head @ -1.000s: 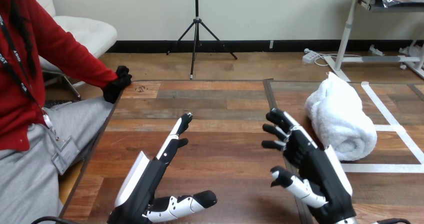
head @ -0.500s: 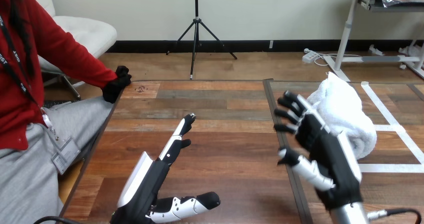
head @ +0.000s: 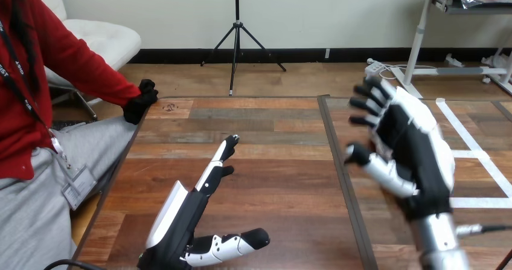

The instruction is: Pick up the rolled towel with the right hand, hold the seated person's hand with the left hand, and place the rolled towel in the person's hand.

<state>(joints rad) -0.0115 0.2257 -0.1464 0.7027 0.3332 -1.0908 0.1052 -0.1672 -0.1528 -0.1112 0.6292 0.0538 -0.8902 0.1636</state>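
Wooden table [head: 272, 125] | right hand [head: 404, 146] raised over the right half, palm facing away from the camera, fingers spread, empty | rolled towel [head: 445, 152] white, mostly hidden behind that hand, contact unclear | left hand [head: 187, 215] low near the front edge, fingers straight, thumb out | person's hand [head: 142, 99] at the far-left table edge, well apart from both

Worktop [head: 272, 179]: wood planks, visible grain, smooth low-sheen finish. Tape strips [head: 483, 202] on it: white, matt. Left hand [head: 187, 215] and right hand [head: 404, 143]: matt black plastic bodies, smooth semi-gloss white shells. Right forearm [head: 441, 240]: silver metal, satin look.
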